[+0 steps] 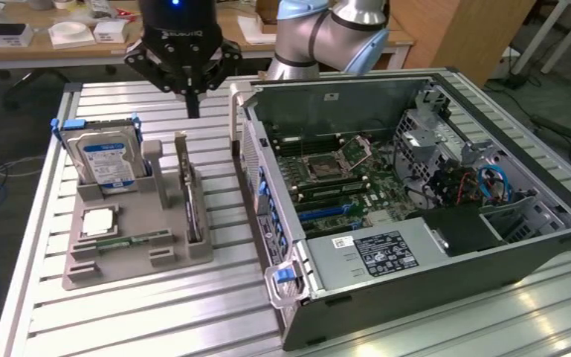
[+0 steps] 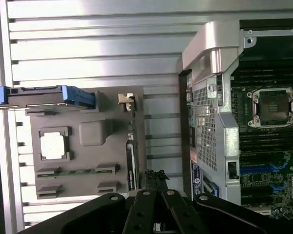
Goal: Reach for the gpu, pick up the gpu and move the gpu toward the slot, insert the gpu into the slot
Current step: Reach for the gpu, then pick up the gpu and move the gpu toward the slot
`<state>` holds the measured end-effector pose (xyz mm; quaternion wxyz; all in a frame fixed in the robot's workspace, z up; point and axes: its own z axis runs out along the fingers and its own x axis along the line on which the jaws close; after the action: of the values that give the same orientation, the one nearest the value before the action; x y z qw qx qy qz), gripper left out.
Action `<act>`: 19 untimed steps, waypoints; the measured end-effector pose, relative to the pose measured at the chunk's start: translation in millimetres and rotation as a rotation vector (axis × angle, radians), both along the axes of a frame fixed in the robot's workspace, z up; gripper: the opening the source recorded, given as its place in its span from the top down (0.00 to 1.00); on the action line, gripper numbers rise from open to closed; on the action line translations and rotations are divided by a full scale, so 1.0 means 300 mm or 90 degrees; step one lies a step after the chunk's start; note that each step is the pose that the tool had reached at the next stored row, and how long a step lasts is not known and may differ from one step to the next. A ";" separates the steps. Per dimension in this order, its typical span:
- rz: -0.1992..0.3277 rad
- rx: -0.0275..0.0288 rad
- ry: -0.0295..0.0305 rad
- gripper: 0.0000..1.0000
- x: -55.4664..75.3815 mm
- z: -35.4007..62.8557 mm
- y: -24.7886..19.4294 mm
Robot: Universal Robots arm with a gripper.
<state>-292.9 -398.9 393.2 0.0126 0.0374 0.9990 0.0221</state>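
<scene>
The gpu (image 1: 192, 202) stands edge-on in the grey holder (image 1: 157, 259), a thin dark card with its pale bracket (image 1: 181, 145) at the far end. In the wrist view the gpu (image 2: 131, 158) is a dark sliver along the holder's edge nearest the case. My gripper (image 1: 193, 110) hangs above the table beyond the holder's far end, apart from the card, its fingers shut together on nothing. The fingertips (image 2: 155, 176) point down from well above the table. Blue slots (image 1: 327, 213) lie on the motherboard inside the open case (image 1: 415, 245).
A blue-labelled hard drive (image 1: 107, 158) stands in the holder, with a processor chip (image 1: 99, 221) and a small green memory stick (image 1: 131, 240) in front of it. The case's side wall (image 1: 261, 186) rises right beside the holder. Slatted aluminium table (image 1: 146, 320) lies all around.
</scene>
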 end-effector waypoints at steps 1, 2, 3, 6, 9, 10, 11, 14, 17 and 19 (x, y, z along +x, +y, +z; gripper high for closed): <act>0.000 0.0000 0.0000 0.90 -0.014 0.000 0.000; 0.000 -0.0001 0.0000 0.90 -0.027 0.000 0.000; 0.000 -0.0001 0.0000 0.90 -0.042 0.000 0.000; 0.000 -0.0001 0.0000 0.90 -0.079 0.000 0.000; 0.000 -0.0001 0.0000 0.90 -0.102 0.000 0.000; 0.000 0.0000 0.0000 0.90 -0.101 0.000 0.000; 0.000 0.0000 0.0000 0.90 -0.102 0.000 0.000; 0.000 0.0000 0.0000 0.90 -0.101 0.000 0.000; 0.000 0.0000 0.0000 0.90 -0.102 0.000 0.000; 0.000 0.0000 0.0000 0.90 -0.102 0.000 0.000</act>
<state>-323.4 -398.8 393.2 0.0126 0.0374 0.9990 0.0221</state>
